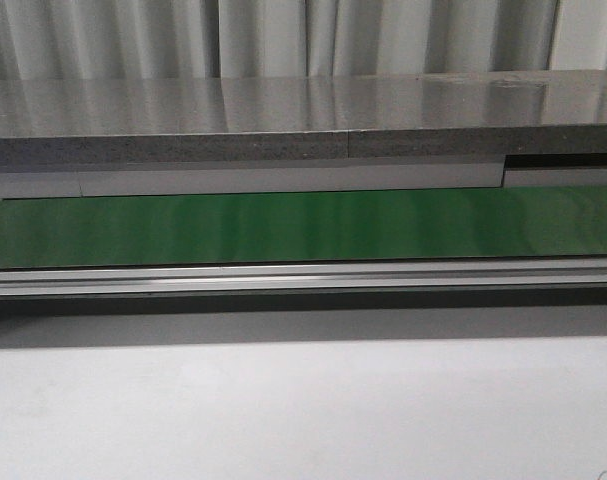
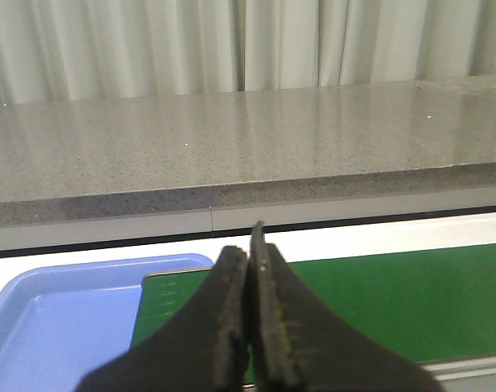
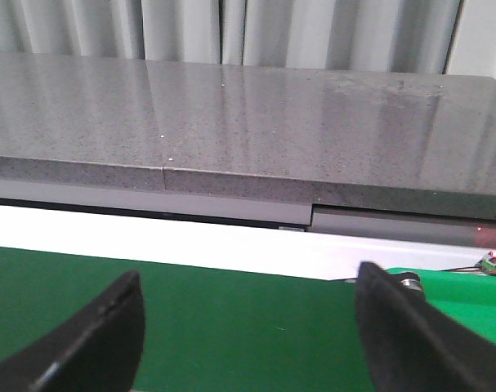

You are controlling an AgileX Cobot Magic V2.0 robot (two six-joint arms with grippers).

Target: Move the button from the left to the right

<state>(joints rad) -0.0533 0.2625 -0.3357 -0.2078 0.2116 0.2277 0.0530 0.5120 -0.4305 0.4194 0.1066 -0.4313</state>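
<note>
Green belt [image 1: 303, 228] runs below a grey counter [image 1: 283, 120]; left tool [image 2: 252, 261] clenched empty, right tool [image 3: 248, 327] spread wide.

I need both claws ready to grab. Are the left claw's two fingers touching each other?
Touching: the left wrist view shows the left claw with its fingers pressed together, no gap.

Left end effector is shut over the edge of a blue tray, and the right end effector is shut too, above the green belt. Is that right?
Not quite. The right end effector is open: the right wrist view shows its two fingers set wide apart over the green belt. The left end effector is indeed shut, beside the blue tray.
</note>
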